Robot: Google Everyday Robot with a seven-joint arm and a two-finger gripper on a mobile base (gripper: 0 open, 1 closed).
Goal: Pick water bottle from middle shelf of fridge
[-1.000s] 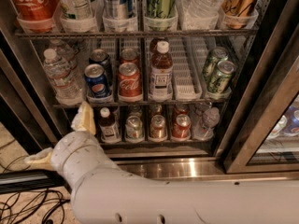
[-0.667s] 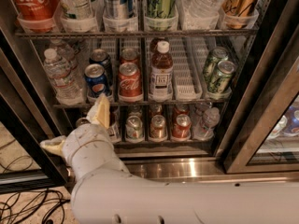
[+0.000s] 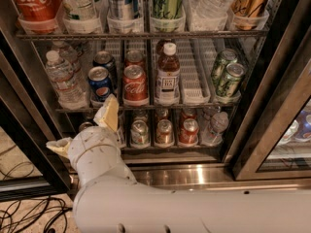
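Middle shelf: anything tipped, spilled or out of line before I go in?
Nothing stands out. The water bottle, Pepsi can, Coca-Cola can, tea bottle and green cans stand upright in their lanes on the middle shelf. The tool, open, hovers by its front left edge.

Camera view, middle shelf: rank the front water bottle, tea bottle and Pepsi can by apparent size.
1. Water bottle and tea bottle: alike, unranked.
2. Pepsi can: smallest.
Open tool sits below the Pepsi can.
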